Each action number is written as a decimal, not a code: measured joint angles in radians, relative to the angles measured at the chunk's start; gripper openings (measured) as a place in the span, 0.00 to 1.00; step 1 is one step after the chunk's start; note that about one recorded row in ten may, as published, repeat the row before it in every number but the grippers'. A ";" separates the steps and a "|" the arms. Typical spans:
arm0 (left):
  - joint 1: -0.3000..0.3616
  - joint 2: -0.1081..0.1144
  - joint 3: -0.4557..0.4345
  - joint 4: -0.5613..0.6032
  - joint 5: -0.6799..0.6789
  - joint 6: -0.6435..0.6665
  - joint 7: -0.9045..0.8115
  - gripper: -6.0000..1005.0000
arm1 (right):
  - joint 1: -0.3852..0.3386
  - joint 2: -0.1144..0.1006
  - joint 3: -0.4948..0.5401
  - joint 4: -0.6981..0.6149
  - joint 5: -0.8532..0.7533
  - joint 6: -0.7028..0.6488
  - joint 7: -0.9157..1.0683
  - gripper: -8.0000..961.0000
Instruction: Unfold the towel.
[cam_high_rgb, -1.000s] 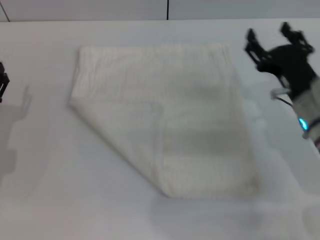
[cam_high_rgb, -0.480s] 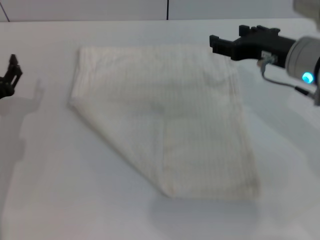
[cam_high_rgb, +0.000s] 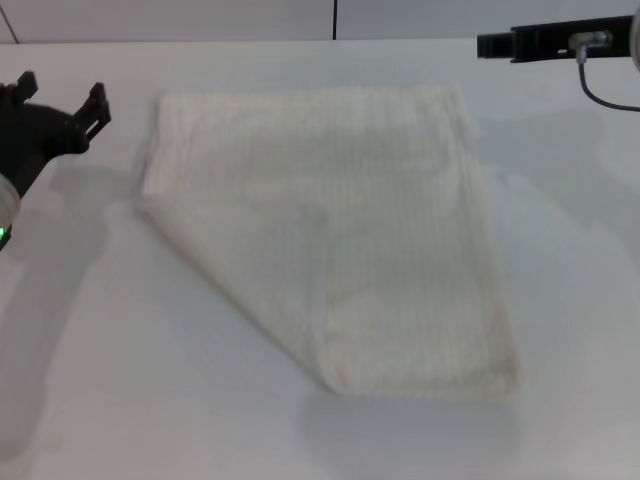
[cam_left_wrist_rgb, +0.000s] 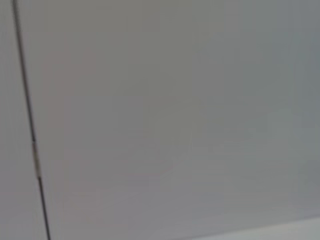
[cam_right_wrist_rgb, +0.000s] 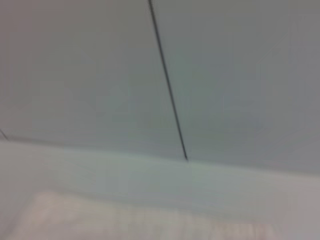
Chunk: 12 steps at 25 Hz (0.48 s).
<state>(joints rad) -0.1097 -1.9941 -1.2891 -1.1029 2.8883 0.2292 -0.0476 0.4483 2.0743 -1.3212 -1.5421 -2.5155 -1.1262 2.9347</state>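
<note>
The towel (cam_high_rgb: 340, 230) is a large cream-white ribbed cloth lying flat on the white table (cam_high_rgb: 100, 380) in the head view. It is folded, with a slanting folded edge running from its left corner to its near corner. Its far edge also shows in the right wrist view (cam_right_wrist_rgb: 125, 220). My left gripper (cam_high_rgb: 62, 92) is open and empty, hovering just left of the towel's far-left corner. My right gripper (cam_high_rgb: 497, 45) is seen side-on beyond the towel's far-right corner, apart from the cloth. The left wrist view shows wall and a strip of white table.
A grey panelled wall with a dark vertical seam (cam_high_rgb: 334, 18) stands behind the table's far edge. The seam also shows in the right wrist view (cam_right_wrist_rgb: 167, 85) and in the left wrist view (cam_left_wrist_rgb: 30, 125). Bare white tabletop surrounds the towel.
My left gripper has come in from the left edge towards the towel's far-left corner. My right gripper has pulled back off the far-right corner, farther away and to the right. The towel has not moved.
</note>
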 joint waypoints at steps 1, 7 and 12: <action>0.000 0.000 0.000 0.000 0.000 0.000 0.000 0.79 | 0.000 0.000 0.000 0.000 0.000 0.000 0.000 0.64; -0.028 0.019 -0.001 -0.216 -0.002 -0.401 0.037 0.79 | 0.201 -0.002 0.103 0.241 -0.143 -0.062 0.006 0.28; -0.061 0.005 -0.037 -0.359 -0.040 -0.684 0.167 0.78 | 0.258 -0.006 0.134 0.304 -0.205 -0.068 0.006 0.15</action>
<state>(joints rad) -0.1704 -1.9893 -1.3259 -1.4615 2.8483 -0.4551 0.1197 0.7067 2.0680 -1.1868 -1.2378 -2.7209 -1.1943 2.9405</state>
